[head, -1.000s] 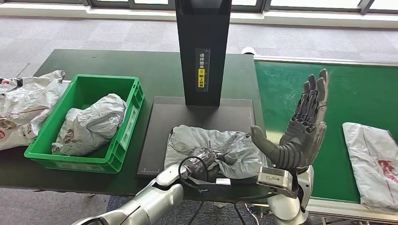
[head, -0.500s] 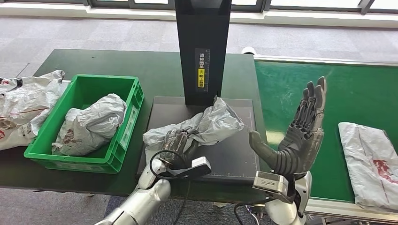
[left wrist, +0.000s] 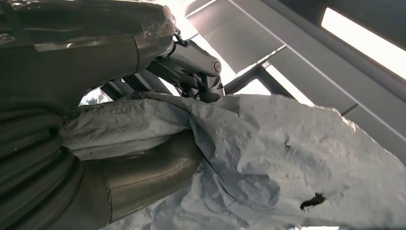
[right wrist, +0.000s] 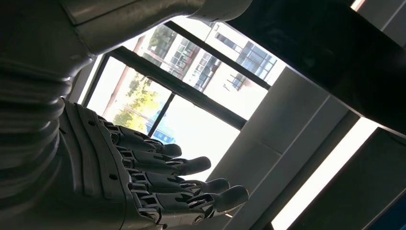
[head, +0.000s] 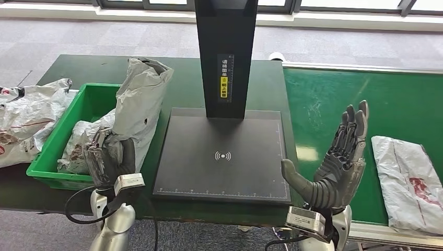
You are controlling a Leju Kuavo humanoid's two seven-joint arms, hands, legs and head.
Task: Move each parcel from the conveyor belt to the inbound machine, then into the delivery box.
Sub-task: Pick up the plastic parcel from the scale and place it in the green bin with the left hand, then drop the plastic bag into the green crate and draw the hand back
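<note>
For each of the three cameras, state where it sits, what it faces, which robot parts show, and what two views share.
Head view: high on the body, looking forward and down at the green crate, scanner pad and conveyor belt; both hands show.
Left wrist view: behind the left hand, facing up at the ceiling.
Right wrist view: behind the right hand, facing windows.
Shared: head and left wrist views both show the grey parcel held by the left hand; the right hand is empty.

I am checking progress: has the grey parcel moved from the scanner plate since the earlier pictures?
Yes. The grey parcel, held by the left robot hand, moved left off the scanner plate to over the green box.
</note>
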